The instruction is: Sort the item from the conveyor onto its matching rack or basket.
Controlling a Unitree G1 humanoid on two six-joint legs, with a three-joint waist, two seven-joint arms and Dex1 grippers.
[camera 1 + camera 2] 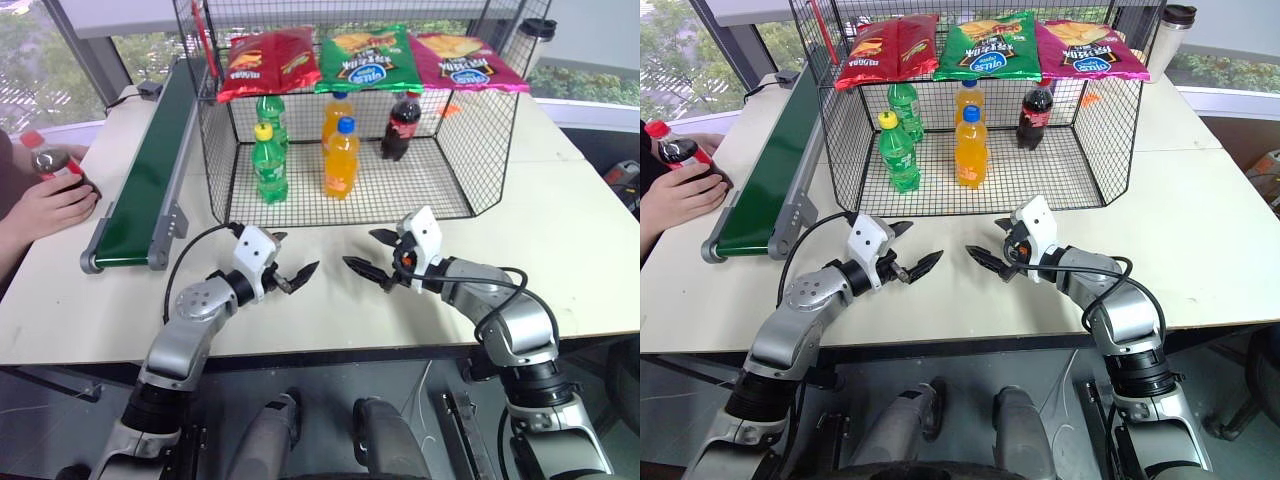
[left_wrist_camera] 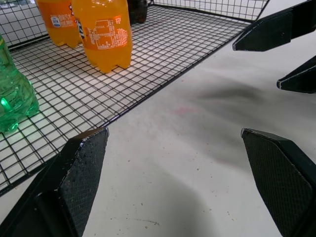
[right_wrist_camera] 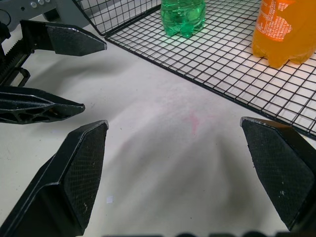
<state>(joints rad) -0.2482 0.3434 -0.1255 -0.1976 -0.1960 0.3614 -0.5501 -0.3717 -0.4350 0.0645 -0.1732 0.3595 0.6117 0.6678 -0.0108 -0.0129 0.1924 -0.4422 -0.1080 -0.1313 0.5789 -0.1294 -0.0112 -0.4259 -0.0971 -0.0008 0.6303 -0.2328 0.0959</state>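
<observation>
A person's hand holds the item, a small cola bottle with a red cap, at the far left, beside the near end of the dark green conveyor. The belt itself is bare. The black wire-mesh cage stands behind my grippers, and a second cola bottle stands inside it at the back right. My left gripper and right gripper hover open over the table just in front of the cage, tips facing each other, nothing between their fingers.
Inside the cage stand two green soda bottles and two orange soda bottles. Three chip bags lie on its mesh top. A lidded cup stands at the back right. The table's front edge runs just below my arms.
</observation>
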